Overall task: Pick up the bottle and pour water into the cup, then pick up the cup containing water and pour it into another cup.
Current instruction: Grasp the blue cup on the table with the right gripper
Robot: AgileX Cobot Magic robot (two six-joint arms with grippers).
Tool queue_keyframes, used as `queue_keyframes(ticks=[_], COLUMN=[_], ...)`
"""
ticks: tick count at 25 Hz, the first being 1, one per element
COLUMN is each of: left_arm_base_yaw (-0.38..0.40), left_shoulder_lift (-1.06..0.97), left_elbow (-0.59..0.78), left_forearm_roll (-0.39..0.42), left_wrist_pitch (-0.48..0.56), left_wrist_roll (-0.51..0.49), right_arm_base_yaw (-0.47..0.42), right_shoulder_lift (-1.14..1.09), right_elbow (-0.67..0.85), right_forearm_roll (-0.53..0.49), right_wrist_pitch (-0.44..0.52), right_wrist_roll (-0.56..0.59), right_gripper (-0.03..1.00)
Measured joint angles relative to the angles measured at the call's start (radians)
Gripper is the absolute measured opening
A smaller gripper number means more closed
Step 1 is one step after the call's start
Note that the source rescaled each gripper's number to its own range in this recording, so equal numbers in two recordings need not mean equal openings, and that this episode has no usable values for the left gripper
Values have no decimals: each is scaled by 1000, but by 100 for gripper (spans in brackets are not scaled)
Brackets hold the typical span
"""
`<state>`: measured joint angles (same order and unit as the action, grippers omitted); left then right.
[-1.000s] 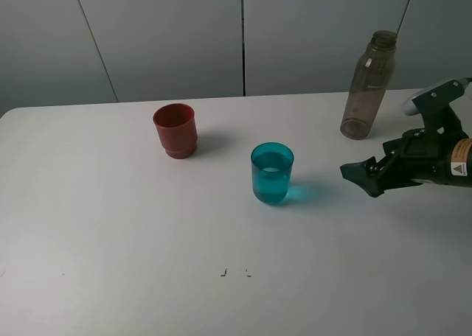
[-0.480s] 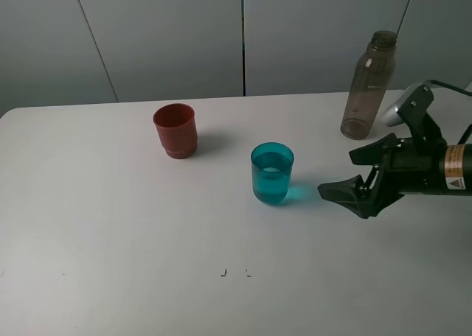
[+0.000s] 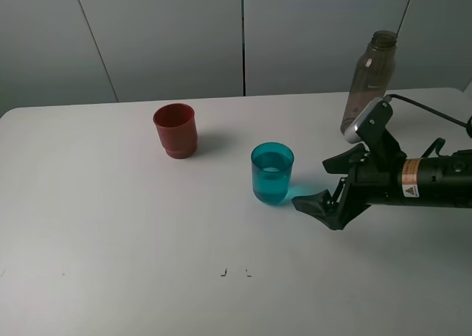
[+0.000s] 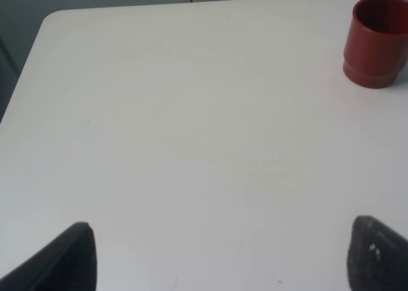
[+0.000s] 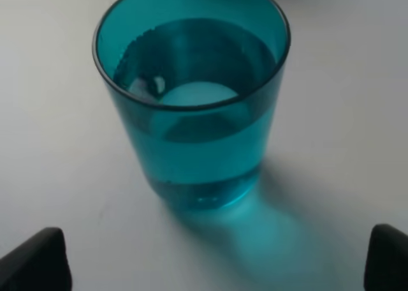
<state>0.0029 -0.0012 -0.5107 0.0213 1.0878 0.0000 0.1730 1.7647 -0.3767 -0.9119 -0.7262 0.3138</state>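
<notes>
With my right gripper (image 3: 316,183) spread wide just beside the water-filled teal cup (image 3: 272,175) at mid-table, and my left gripper (image 4: 220,259) likewise spread, I judged that a level, centred approach, straddling the wall before closing gently, would avoid spills.

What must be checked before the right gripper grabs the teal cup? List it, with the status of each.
1. Right gripper jaws open: ok.
2. Teal cup upright with water in it: ok.
3. Cup centred between the fingertips, by the right wrist view: ok.
4. Jaws around the cup: not ok, the tips stop short of it.
5. Red cup upright, apart from the teal one: ok.
6. Bottle standing upright, off the gripper's line to the cup: ok.
</notes>
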Motion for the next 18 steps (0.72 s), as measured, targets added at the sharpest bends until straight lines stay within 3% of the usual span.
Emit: queue_keyframes(ticks=[12, 18], left_arm_base_yaw=[0, 0], left_shoulder_lift=[0, 0], left_elbow=[0, 0], left_forearm_roll=[0, 0], left_wrist_pitch=[0, 0], left_wrist_roll=[0, 7], right_arm_base_yaw=[0, 0], right_shoulder_lift=[26, 56], right_elbow=[-15, -38], right_forearm_roll=[33, -19], right_wrist_pitch=[-28, -40], right_wrist_roll=[-39, -98], right_gripper=[100, 100])
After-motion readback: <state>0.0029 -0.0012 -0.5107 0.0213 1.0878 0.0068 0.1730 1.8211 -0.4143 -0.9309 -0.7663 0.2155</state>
